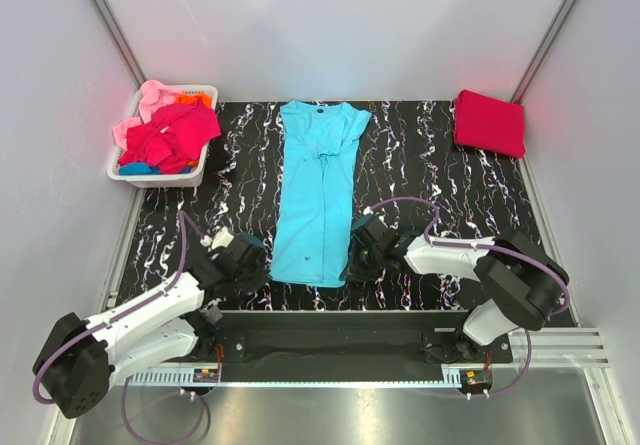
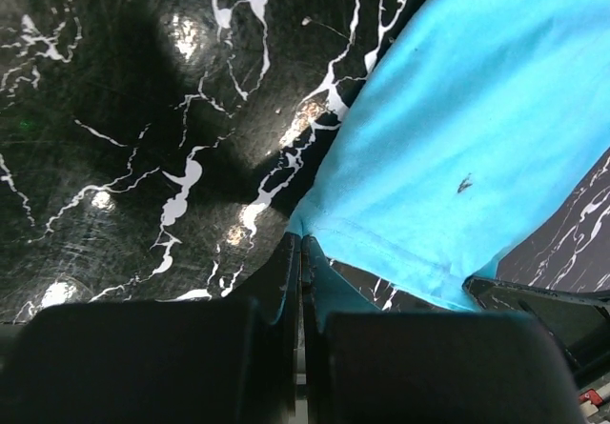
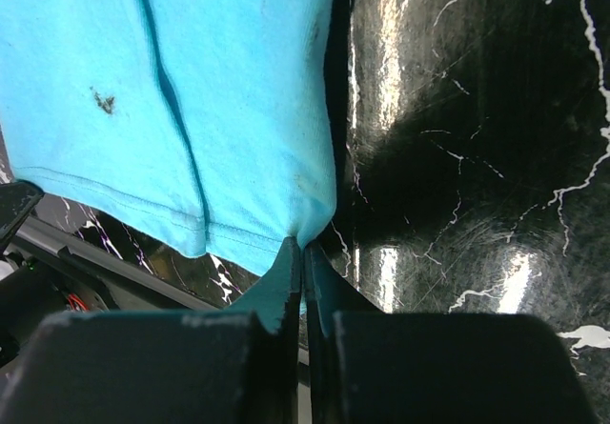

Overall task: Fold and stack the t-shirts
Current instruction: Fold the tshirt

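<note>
Left claw (image 2: 300,252) and right claw (image 3: 303,257) pinch the lengthwise-folded turquoise t-shirt (image 1: 318,190)'s hem, six o'clock. Crimson t-shirt (image 1: 490,122) lies folded, two o'clock. Unfolded t-shirts (image 1: 175,135) fill the basket (image 1: 150,176), ten o'clock.

Pale grey walls (image 1: 330,25) around a black, white-veined marble tabletop (image 1: 240,175)

The black marbled table (image 1: 440,185) bears a turquoise t-shirt (image 1: 318,190), a folded red t-shirt (image 1: 489,122) and a basket (image 1: 165,177).

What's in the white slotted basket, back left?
The white slotted plastic basket holds a magenta-red cotton t-shirt on top, a pink cotton t-shirt behind it, orange fabric and blue fabric peeking out. Anything beneath them is covered.
</note>
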Action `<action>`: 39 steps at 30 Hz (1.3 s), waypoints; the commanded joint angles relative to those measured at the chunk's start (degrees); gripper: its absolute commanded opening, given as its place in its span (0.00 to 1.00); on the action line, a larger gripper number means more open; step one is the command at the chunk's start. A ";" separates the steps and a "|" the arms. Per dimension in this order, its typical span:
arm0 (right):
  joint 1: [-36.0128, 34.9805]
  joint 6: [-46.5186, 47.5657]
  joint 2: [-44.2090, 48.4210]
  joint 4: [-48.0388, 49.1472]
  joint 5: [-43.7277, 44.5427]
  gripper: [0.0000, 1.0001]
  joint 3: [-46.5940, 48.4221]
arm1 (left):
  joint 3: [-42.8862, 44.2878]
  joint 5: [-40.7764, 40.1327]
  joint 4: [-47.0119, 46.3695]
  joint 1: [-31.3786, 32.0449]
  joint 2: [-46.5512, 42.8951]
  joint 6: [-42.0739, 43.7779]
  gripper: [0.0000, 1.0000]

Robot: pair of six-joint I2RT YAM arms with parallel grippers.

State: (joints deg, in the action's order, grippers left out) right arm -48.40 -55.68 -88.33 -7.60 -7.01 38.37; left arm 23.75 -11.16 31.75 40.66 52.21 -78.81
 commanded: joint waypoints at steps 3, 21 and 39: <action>-0.64 0.31 -2.54 -12.27 6.65 0.00 -2.68 | -0.98 -2.64 2.35 0.20 -0.88 -2.32 0.00; -0.73 -2.86 -1.05 -16.49 5.79 0.00 -1.81 | -1.51 -2.73 3.67 0.20 -2.11 -3.81 0.00; -2.31 -2.50 10.02 -17.89 5.33 0.47 -1.63 | -3.00 2.28 -4.68 0.29 -4.30 3.04 0.56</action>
State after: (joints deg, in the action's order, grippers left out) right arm -50.04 -58.94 -79.53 -23.35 -3.92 37.01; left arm 21.65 -9.54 29.98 40.73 49.15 -77.25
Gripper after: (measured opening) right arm 0.475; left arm 0.555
